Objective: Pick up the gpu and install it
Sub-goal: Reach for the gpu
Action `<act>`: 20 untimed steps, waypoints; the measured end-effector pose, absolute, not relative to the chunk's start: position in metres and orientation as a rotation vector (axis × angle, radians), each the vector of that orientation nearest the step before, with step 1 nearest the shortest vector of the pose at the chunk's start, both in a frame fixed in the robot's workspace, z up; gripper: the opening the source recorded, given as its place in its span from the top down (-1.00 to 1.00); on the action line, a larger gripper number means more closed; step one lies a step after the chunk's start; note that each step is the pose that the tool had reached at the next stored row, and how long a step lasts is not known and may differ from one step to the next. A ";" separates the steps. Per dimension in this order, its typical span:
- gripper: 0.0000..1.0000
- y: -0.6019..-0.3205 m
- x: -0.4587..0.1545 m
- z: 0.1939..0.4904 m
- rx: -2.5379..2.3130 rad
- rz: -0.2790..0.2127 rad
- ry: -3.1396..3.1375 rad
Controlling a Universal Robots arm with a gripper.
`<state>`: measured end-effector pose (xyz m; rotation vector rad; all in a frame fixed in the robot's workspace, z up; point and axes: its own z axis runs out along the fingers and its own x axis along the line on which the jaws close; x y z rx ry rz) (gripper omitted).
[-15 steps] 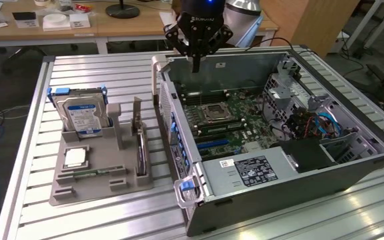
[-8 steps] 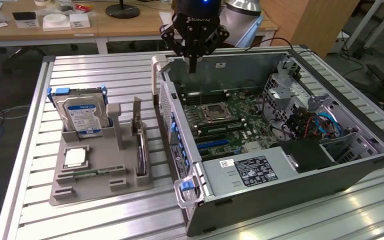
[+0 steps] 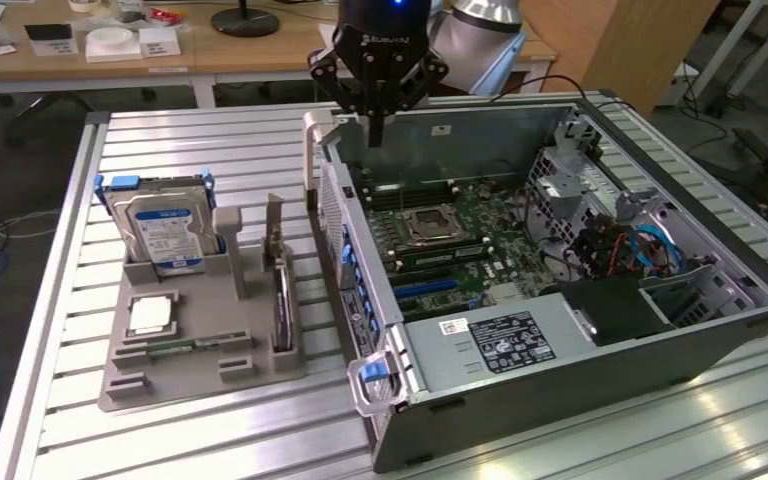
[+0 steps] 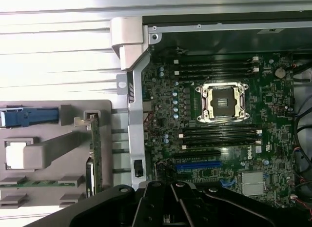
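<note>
Hard drive (image 3: 164,235) and gpu (image 3: 277,275) stand on edge in the grey holder (image 3: 157,385), probably so fingers can pinch them from above. Both are well to the gripper's side, outside the case (image 3: 558,370). Gripper (image 3: 375,138) is fully closed, empty, hovering over the case wall, motherboard (image 3: 451,240) beneath.

Chassis wall (image 3: 337,232) seemingly close beside gpu (image 3: 280,290)

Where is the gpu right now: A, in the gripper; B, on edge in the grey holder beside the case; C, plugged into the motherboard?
B: the gpu stands on edge in the grey holder, and the gripper above the case is shut on nothing.
</note>
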<state>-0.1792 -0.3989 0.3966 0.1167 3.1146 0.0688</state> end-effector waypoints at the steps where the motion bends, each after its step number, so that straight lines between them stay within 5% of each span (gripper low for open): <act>1: 0.79 -0.399 -0.181 0.397 0.117 0.069 3.115; 20: 0.79 -0.399 -0.207 0.396 0.117 0.069 3.115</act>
